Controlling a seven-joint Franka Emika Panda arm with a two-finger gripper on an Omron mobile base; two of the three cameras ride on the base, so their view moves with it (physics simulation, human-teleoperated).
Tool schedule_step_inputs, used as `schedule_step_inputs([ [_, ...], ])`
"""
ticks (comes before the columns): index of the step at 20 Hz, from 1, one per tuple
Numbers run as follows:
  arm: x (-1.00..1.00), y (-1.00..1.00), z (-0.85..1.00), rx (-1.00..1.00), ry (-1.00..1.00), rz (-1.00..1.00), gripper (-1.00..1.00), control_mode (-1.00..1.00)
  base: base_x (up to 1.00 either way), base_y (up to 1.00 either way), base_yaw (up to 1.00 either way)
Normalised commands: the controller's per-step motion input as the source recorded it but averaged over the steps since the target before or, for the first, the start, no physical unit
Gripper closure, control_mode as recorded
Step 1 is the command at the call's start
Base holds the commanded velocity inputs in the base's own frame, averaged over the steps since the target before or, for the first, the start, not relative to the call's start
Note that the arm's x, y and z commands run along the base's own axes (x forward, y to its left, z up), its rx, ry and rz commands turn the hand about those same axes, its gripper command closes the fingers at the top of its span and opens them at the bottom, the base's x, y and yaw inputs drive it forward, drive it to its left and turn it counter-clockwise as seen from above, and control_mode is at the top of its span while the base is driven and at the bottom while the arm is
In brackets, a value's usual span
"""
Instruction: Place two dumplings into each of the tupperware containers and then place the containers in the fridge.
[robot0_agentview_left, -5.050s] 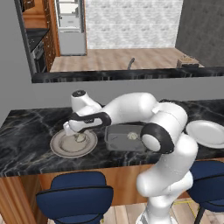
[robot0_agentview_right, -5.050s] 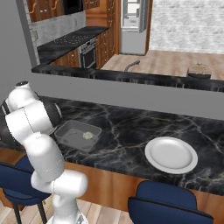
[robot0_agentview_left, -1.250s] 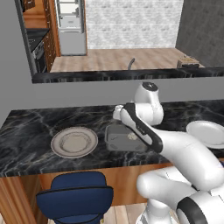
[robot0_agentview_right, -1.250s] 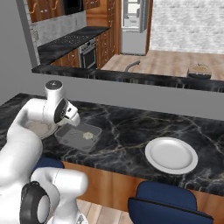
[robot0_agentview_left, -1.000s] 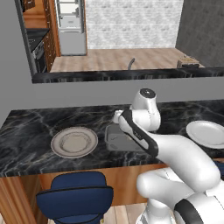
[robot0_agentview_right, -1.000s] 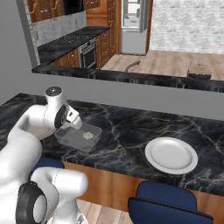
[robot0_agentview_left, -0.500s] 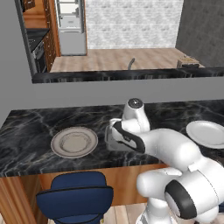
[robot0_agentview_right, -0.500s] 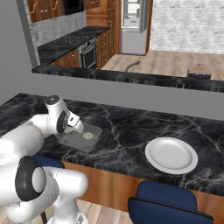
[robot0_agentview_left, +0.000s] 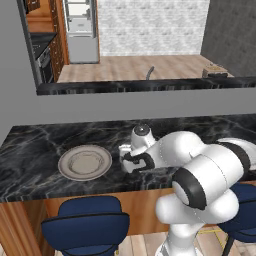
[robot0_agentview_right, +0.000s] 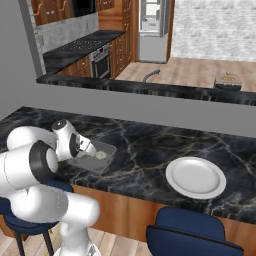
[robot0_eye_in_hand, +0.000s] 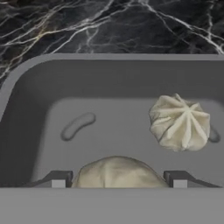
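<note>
A grey tupperware container (robot0_eye_in_hand: 30, 109) lies on the black marble counter, seen also in the right base view (robot0_agentview_right: 95, 165). One pleated dumpling (robot0_eye_in_hand: 179, 123) rests on its floor, showing as a pale lump (robot0_agentview_right: 101, 154) from the side. My gripper (robot0_eye_in_hand: 117, 179) is low inside the container and shut on a second dumpling (robot0_eye_in_hand: 116, 171), which fills the gap between the two fingertips (robot0_eye_in_hand: 59, 179). In the left base view the hand (robot0_agentview_left: 132, 161) covers most of the container. The fridge (robot0_agentview_left: 80, 30) stands far back across the kitchen, its door open.
A round beige plate (robot0_agentview_left: 85, 161) sits left of the container. A white plate (robot0_agentview_right: 195, 177) lies further right on the counter. A raised black marble ledge (robot0_agentview_left: 125, 102) runs behind the counter. Blue stools (robot0_agentview_left: 85, 227) stand along the front edge.
The arm has folded down from above the counter, and the hand has come down into the container with the dumpling still between its fingers.
</note>
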Motion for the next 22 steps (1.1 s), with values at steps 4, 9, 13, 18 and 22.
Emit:
schedule_step_inputs([
  [4, 0.41, -0.15, -0.14, 0.00, 0.01, 0.00, 1.00, -1.00, 0.00, 0.00, 0.00],
  [9, 0.13, -0.02, -0.05, 0.00, 0.00, 0.00, -1.00, -1.00, 0.00, 0.00, 0.00],
  [13, 0.00, -0.02, 0.00, 0.00, 0.00, -0.02, -1.00, -1.00, 0.00, 0.00, 0.00],
  [18, 0.00, -0.37, 0.09, 0.04, 0.00, 0.00, -1.00, -1.00, 0.00, 0.00, 0.00],
  [22, -0.08, -0.40, 0.52, 0.11, 0.00, 0.03, -1.00, -1.00, 0.00, 0.00, 0.00],
])
